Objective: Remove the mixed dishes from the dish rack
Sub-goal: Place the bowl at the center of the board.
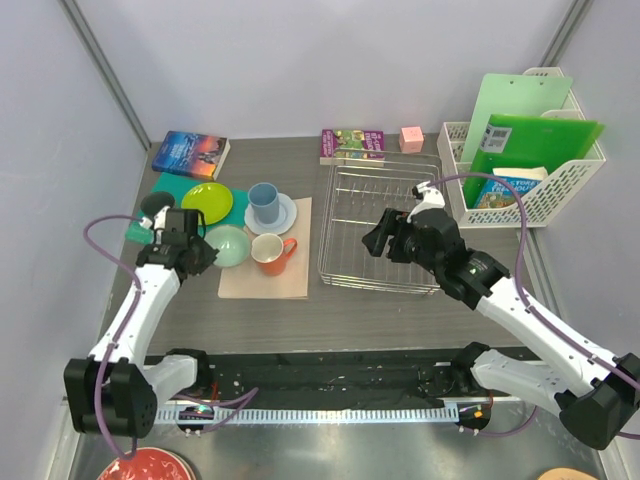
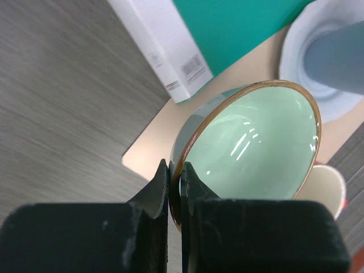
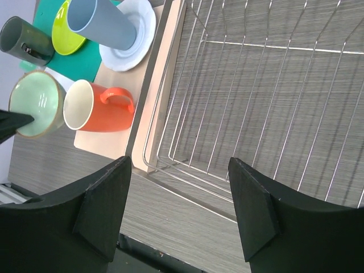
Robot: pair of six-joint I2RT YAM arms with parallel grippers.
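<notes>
Grey table point(image 1: 400, 310), glossy sage-green bowl point(image 2: 256, 148) (brown-rimmed), left jaws clamped on rim, right jaws apart

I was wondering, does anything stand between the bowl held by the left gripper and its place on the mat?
Nothing visible does. The left gripper is shut on the rim of the bowl, which is already over the edge of the mat, close beside the mug.
</notes>
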